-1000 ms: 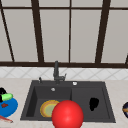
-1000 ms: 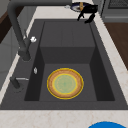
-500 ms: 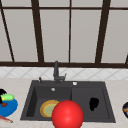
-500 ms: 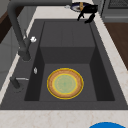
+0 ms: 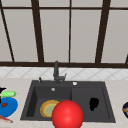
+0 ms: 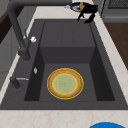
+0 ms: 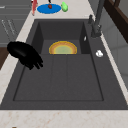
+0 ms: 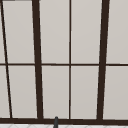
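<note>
My right hand [image 5: 93, 103] hovers over the flat right half of the dark sink [image 5: 105, 86], fingers hanging relaxed and holding nothing. The right side view places this hand [image 7: 25, 55] near the sink's front rim; in the left side view the hand [image 6: 87, 11] is at the far end. A yellow plate with a green centre [image 5: 47, 108] lies in the deep left basin, also visible as the plate [image 6: 65, 83] and the plate [image 7: 62, 48]. A dark shape at the left edge, above a blue plate [image 5: 8, 107], looks like my left hand [image 5: 2, 90].
A red ball [image 5: 67, 115] sits low in the front view, before the sink's front rim. The blue plate [image 7: 49, 8] carries a small red item, with a green one beside the plate. The tap [image 5: 56, 72] stands behind the basin. A dark dish [image 5: 125, 109] rests on the right counter.
</note>
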Robot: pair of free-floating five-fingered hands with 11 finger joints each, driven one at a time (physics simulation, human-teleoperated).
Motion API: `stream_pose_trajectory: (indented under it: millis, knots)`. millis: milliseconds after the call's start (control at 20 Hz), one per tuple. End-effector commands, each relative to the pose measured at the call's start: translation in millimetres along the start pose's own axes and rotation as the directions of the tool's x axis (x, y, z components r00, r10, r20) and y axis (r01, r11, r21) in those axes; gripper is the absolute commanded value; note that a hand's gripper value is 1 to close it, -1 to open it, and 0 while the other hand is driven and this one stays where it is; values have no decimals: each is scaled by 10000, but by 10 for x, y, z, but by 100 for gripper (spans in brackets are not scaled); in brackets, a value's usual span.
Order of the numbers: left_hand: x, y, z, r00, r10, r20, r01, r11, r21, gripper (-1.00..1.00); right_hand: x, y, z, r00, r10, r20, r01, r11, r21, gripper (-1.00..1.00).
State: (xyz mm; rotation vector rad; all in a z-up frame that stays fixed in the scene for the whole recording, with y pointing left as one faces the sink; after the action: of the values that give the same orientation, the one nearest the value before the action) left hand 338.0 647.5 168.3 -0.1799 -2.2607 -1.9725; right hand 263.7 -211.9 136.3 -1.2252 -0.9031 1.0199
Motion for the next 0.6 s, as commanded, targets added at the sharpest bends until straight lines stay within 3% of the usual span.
stream_pose_trajectory:
  millis: [0,550]
  knots:
    - [117,111,-27,10000,87,-16,-87,10000,-17,-100,0,0,0,10000,0,0,0,10000,0,0]
    - [434,422,-148,9997,234,84,-233,9996,-161,-100,0,0,0,10000,0,0,0,10000,0,0]
